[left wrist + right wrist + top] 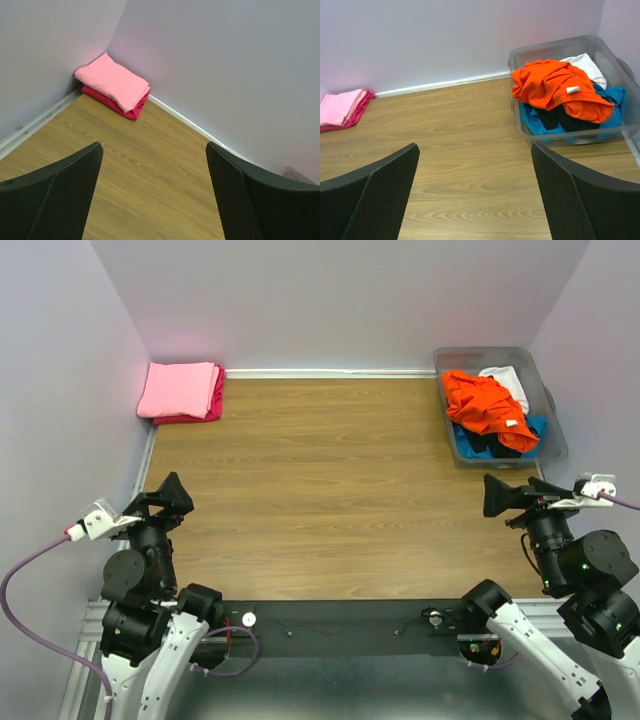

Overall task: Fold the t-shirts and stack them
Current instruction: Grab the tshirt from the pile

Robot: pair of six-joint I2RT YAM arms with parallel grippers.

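T-shirt stack (183, 392): far-left corner of the table (330, 490), against the walls; light pink t-shirt (112, 80) folded on top, magenta t-shirt (119, 109) folded under it, edges roughly aligned; I'd count those two as done.

Unfolded ones are all in the translucent plastic bin (555, 46) at the far-right corner; orange t-shirt (555, 85) crumpled on top, white t-shirt (585, 65) at the back, blue t-shirt (532, 120) and black t-shirt (562, 119) underneath; at least four visible, can't tell if more are buried.

Left gripper (154, 147): jaws spread wide, holding nothing, over the near-left of the table and facing the stack; right gripper (475, 147): jaws also wide apart, holding nothing, near-right, facing the bin.

Estimate: about a third done; no shirt in work on the table; next is likely pulling the orange one out, since it sits on top.
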